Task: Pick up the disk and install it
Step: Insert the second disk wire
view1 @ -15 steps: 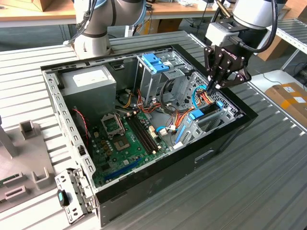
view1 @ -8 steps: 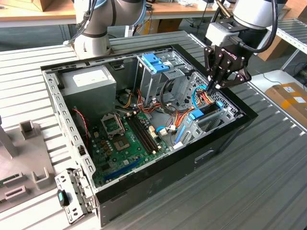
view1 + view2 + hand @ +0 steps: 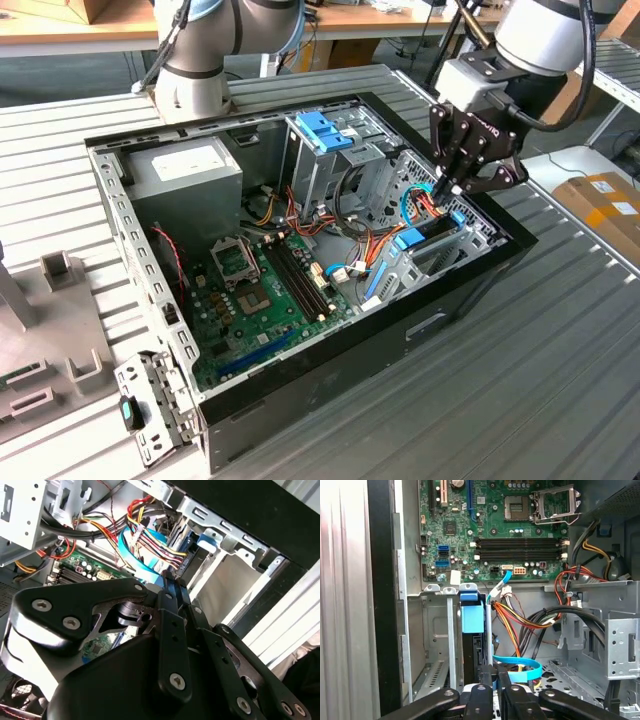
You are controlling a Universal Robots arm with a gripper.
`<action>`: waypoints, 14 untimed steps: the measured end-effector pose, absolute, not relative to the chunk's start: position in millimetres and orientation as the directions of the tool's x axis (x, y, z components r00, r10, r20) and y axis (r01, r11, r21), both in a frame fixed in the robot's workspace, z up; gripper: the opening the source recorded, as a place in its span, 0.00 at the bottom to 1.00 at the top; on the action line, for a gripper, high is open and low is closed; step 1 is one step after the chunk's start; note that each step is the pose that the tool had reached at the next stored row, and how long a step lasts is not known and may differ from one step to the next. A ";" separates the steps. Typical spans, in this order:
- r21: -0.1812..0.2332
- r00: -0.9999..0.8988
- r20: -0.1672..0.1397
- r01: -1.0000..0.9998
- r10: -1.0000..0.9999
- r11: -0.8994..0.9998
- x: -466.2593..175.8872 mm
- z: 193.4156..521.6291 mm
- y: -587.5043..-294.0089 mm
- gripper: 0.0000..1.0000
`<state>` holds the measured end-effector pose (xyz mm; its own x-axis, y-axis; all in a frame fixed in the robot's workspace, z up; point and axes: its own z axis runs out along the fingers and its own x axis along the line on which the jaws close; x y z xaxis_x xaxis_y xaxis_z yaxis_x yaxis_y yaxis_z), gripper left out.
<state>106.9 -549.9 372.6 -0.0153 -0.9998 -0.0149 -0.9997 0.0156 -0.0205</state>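
Nearest in the exterior view I see one open computer case [image 3: 300,395]. One gripper [image 3: 447,190] hangs over its bay on the exterior view's right, where one disk [image 3: 425,232] stands on edge with blue brackets. One power-supply box [image 3: 185,170] sits far back.

In the second wrist view the fingers [image 3: 170,592] are nearly together — something thin is between them.

In the first wrist view the disk [image 3: 471,650] sits in the bay, one blue bracket [image 3: 472,615] on top, with the fingertips [image 3: 487,672] just beside its edge — four memory slots [image 3: 520,550] on the motherboard.
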 end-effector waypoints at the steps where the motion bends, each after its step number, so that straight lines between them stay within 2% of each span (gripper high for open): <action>1: -0.020 -0.015 -0.015 -1.000 -1.000 0.016 104.8 371.9 -551.8 0.16; 11: -0.020 -0.012 -0.015 -1.000 -1.000 0.013 99.0 357.6 -559.2 0.16; 12: -0.027 -0.013 -0.015 -1.000 -1.000 0.013 98.9 357.5 -559.2 0.16; 13: -0.058 -0.012 -0.015 -0.998 -1.000 0.013 98.8 357.2 -559.2 0.16; 14: -0.059 -0.012 -0.015 -0.998 -1.000 0.013 98.9 357.2 -559.2 0.16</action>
<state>98.9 -559.2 357.2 -0.0120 -0.9998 -0.0149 -0.9982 0.0128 -0.0590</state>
